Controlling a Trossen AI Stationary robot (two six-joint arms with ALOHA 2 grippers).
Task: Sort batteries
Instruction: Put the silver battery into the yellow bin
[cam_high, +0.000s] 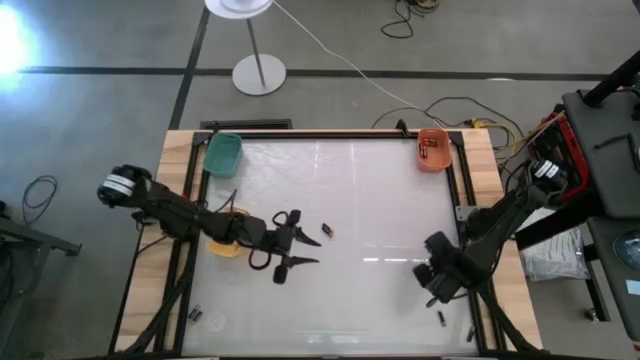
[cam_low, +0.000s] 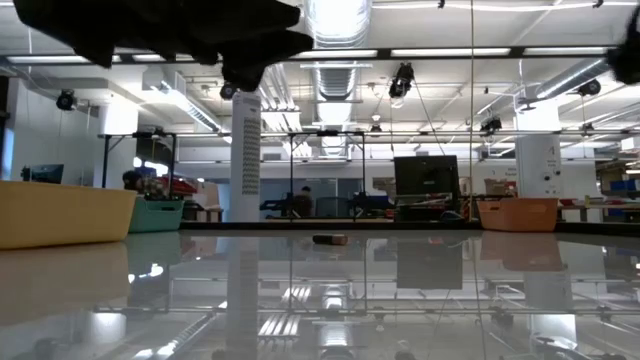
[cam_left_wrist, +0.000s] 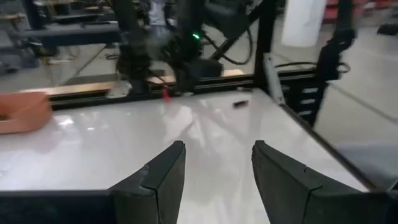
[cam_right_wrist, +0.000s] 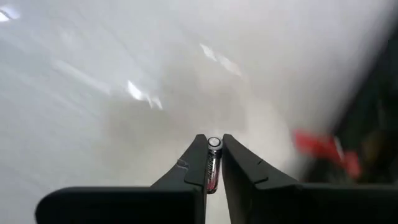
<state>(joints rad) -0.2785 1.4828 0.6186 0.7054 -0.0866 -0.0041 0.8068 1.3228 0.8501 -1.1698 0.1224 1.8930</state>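
My right gripper (cam_right_wrist: 213, 142) hangs above the table near its right edge (cam_high: 437, 283), shut on one battery (cam_right_wrist: 212, 163) that is silver with a red mark. My left gripper (cam_high: 312, 252) is left of the table's centre, fingers open and nearly level (cam_left_wrist: 217, 174), with nothing between them. A loose battery (cam_high: 327, 230) lies on the white top just beyond its fingertips and also shows in the low view (cam_low: 330, 239). Another battery (cam_high: 441, 318) lies near the right front, and two more batteries (cam_high: 197, 314) at the left front. My right gripper pinches the battery between its two fingers. The battery lies along the fingers, and its silver end cap (cam_right_wrist: 214, 142) sits at their free ends. The fingers point down from above. The battery is lifted clear of the table.
A green bin (cam_high: 223, 152) stands at the far left corner. An orange bin (cam_high: 434, 150) with batteries in it stands at the far right corner. A yellow bin (cam_high: 225, 243) sits under my left arm. Black frame rails (cam_high: 462, 190) run along the table's sides.
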